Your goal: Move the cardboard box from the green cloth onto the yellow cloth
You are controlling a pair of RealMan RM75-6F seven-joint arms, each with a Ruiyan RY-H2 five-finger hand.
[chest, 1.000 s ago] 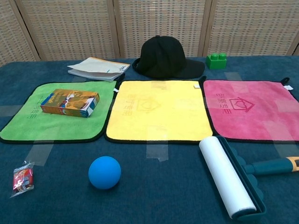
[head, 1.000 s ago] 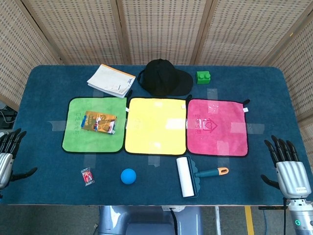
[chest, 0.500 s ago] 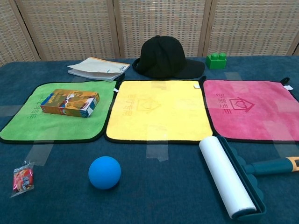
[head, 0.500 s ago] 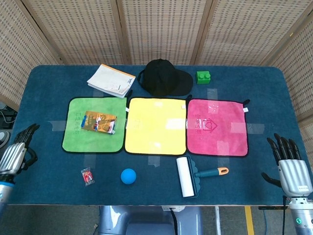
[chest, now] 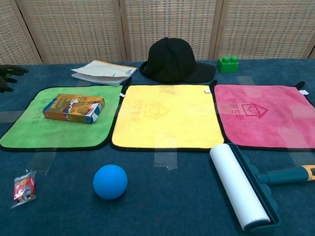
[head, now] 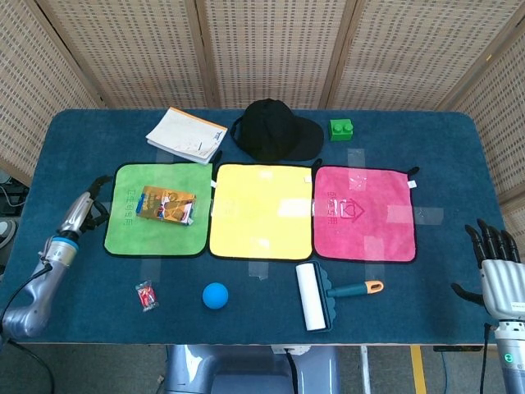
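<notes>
The cardboard box (head: 166, 204) (chest: 74, 108) lies flat on the green cloth (head: 156, 234) (chest: 54, 135), in its upper middle. Right beside it is the yellow cloth (head: 262, 210) (chest: 167, 118), with nothing on it. My left hand (head: 80, 212) hovers over the table just left of the green cloth, fingers apart and empty; only its dark fingertips (chest: 9, 73) show at the left edge of the chest view. My right hand (head: 500, 275) stays at the table's right front corner, fingers spread, holding nothing.
A pink cloth (head: 363, 213) lies right of the yellow one. Behind the cloths are a booklet (head: 187, 135), a black cap (head: 275, 131) and a green brick (head: 341, 129). In front lie a small red packet (head: 147, 295), a blue ball (head: 215, 295) and a lint roller (head: 315, 296).
My left hand has lowered and moved from the table's left front edge forward and inward, to just left of the green cloth. The right hand has drifted slightly outward. The box has not moved.
</notes>
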